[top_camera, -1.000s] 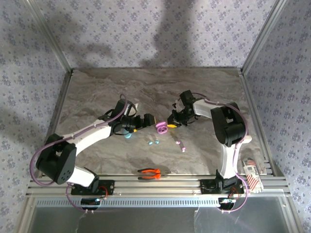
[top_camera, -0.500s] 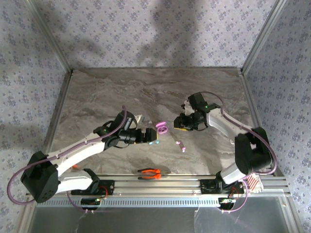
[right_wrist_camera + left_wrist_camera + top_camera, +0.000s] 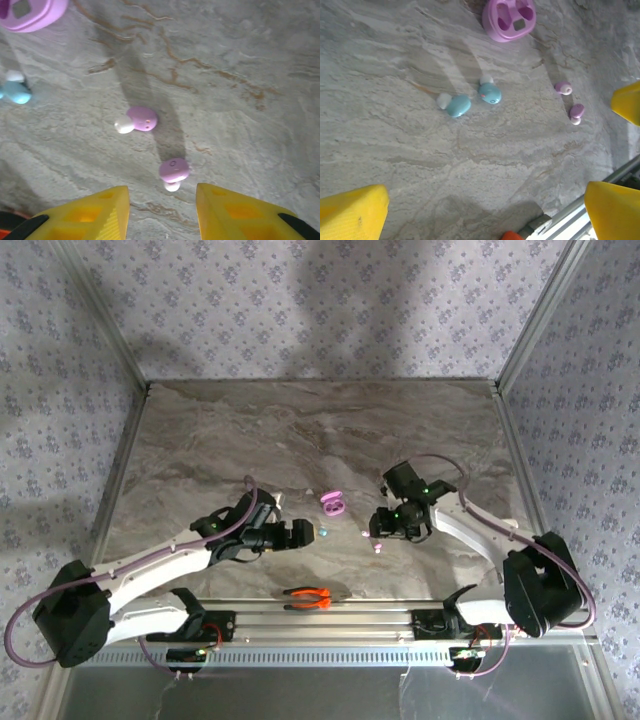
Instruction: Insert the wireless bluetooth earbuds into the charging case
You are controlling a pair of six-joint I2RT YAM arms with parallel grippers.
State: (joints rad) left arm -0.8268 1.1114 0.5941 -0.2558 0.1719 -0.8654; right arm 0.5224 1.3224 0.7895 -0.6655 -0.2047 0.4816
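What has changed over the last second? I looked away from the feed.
Both tools drew back toward the near edge. The right tool left the pink case, swung right and came in over the pink earbuds, opening on the way; nothing is in it. The left tool, wide open throughout, pulled back to the teal earbuds. Case, earbuds and pliers stayed put.

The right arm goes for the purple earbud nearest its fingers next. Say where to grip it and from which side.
Probably the rounded purple body of the earbud, not its white tip. It lies on the table with the tip pointing at the right gripper, so come from above, a finger on each side.
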